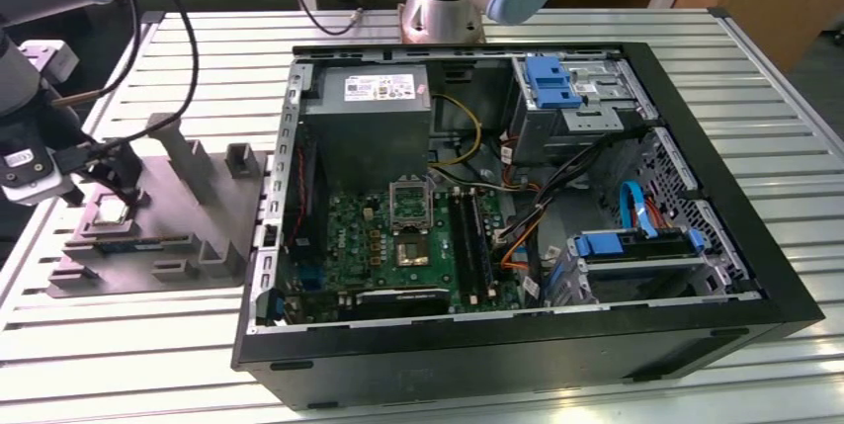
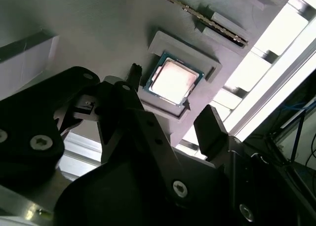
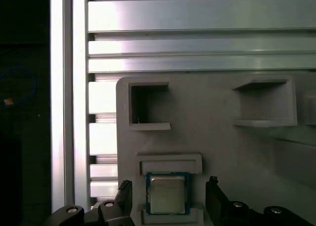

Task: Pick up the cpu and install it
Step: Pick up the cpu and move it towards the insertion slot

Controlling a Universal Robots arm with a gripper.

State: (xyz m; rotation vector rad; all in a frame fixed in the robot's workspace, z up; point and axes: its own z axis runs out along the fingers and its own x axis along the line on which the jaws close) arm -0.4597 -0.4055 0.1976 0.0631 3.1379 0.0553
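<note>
Claw: the claw [image 2: 170, 90] sits closest in both wrist views. Its two black fingers [image 2: 210, 125] are spread wide and hold nothing. In the exterior view it hangs over the tray at the exterior view's left.

Chip: the chip [image 3: 167, 195] lies flat in a shallow square pocket of the tray, metal top up. In both wrist views it sits between the two fingertips. No finger seems to touch it, though I cannot tell how high the tips stand above it.

Tray: the grey moulded tray [image 3: 212, 137] rests on the slatted metal table [image 1: 132, 345], just beside the computer case. The two box-shaped pockets near the chip look empty. What looks like a long thin memory stick [image 2: 217, 26] stands on edge in a slot near the chip's pocket.

Computer: the case [image 1: 738, 246] lies open on its side, well apart from the claw. On its green board is a silver-framed socket [image 1: 409, 203] with a dark centre, which looks unfilled.

Step in hand: by my reading this is the approach to the pick-up. The claw is lined up over the chip but not closed on it, and the chip has not left its pocket, so installing has not begun.

What the pick calls for: the chip is thin and the pocket walls stand close, so the fingers have little room. They need to meet two opposite edges squarely, squeeze gently, and lift level so a corner does not catch the rim.
</note>
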